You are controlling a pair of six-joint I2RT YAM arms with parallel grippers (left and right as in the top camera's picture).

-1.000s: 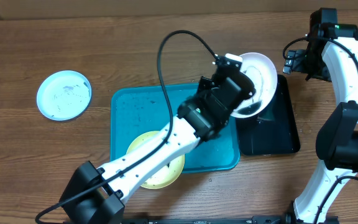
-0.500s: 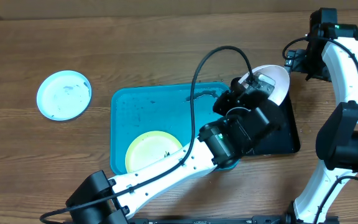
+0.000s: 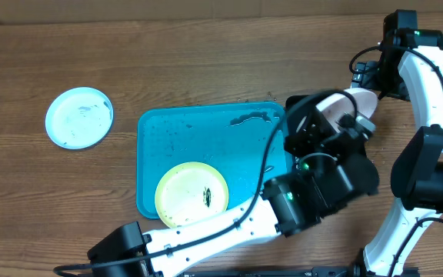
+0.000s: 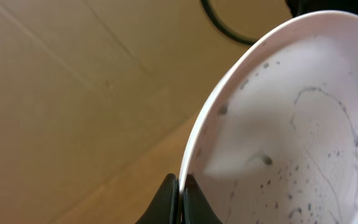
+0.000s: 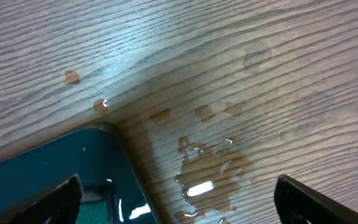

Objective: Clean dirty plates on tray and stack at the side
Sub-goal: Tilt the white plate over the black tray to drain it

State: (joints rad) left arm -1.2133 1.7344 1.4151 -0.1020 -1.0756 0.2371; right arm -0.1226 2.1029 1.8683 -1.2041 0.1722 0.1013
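Observation:
My left gripper is shut on the rim of the white plate, which has dark specks on it. In the overhead view the plate hangs tilted at the far right, past the tray's right edge. The turquoise tray lies in the middle with wet smears. The pale yellow plate sits in its near left part. The pale blue plate lies on the table at the far left. My right gripper is open and empty above the table, beyond the white plate.
A glossy black tray lies right of the turquoise tray, mostly under my left arm in the overhead view. A small water puddle and drops lie on the wood next to its corner.
My left arm has swung right with the white plate, from over the tray's right edge to over the black tray. The yellow plate is now uncovered. The right arm has not moved.

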